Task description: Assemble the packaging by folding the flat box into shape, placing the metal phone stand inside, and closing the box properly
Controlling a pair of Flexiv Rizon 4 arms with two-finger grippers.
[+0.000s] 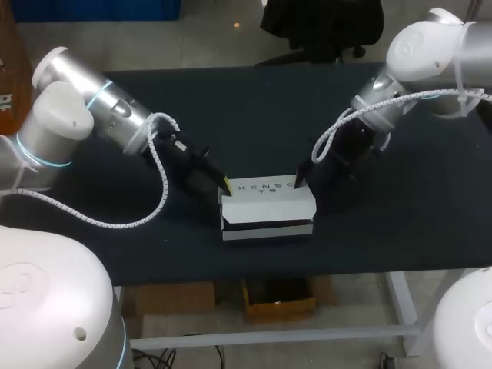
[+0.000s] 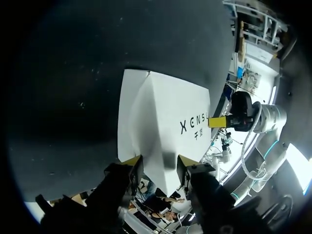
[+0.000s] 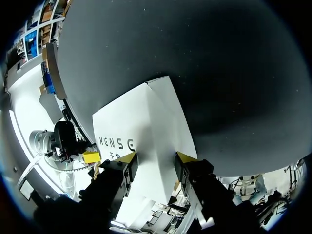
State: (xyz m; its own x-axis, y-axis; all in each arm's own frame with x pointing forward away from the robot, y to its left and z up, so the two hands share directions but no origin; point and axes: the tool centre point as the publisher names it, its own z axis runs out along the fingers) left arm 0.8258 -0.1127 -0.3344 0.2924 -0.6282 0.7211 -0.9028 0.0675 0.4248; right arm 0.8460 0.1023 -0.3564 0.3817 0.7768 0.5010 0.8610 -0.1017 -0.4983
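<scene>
white box (image 1: 267, 204) is folded into shape, dark print on top, sitting front-middle on the dark table (image 1: 115, 231). left fingers (image 2: 132, 163) clamp one end, right fingers (image 3: 129, 161) clamp the other end.

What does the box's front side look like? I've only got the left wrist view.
Observer: In the head view, the box has a dark band running along its front side, between white edges.
Operator: Where exactly is the right gripper on it?
Observer: In the head view, the right gripper is at the box's back right top corner. The left gripper is at the back left one.
</scene>
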